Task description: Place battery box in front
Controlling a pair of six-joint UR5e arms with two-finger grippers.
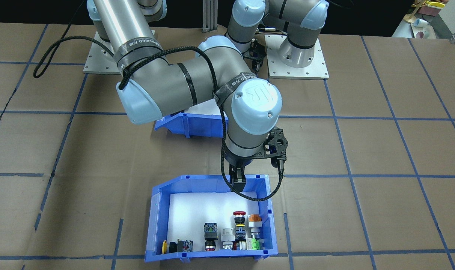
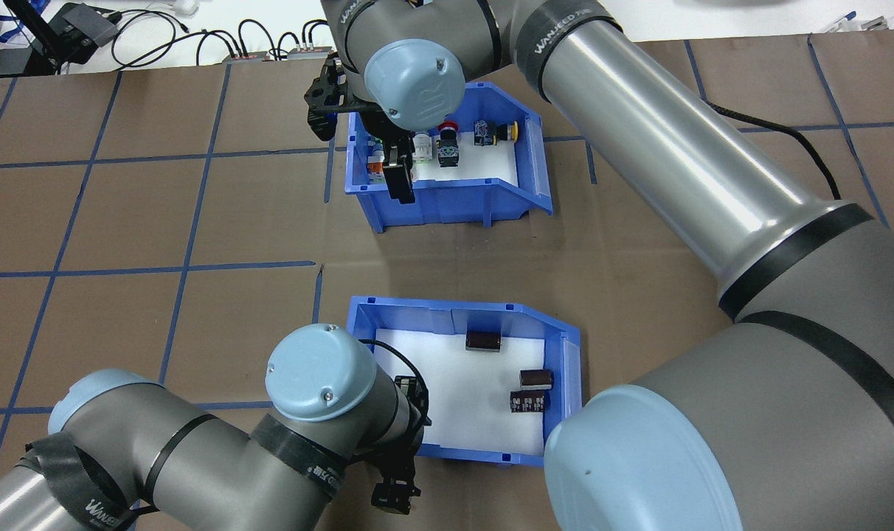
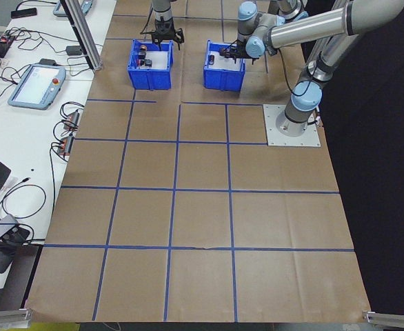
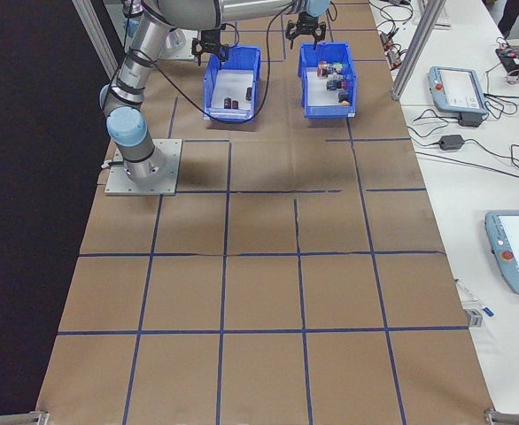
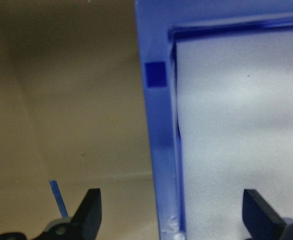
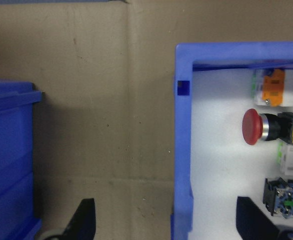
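- The table [image 2: 196, 221] is brown board with a grid of blue tape.
- The battery box [image 2: 388, 313] sits near my base, the button bin [image 2: 447, 203] ahead of it, so the swap isn't done.
- My left gripper [image 5: 171, 212] is spread wide, straddling the battery box's side wall, nothing pinched yet.
- My right gripper [image 6: 164, 222] is still well above the button bin's wall, likewise unclenched.
- Left, I judge: clamp both walls, then trade places.

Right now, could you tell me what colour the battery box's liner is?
White; the liner shows best in the overhead exterior view.
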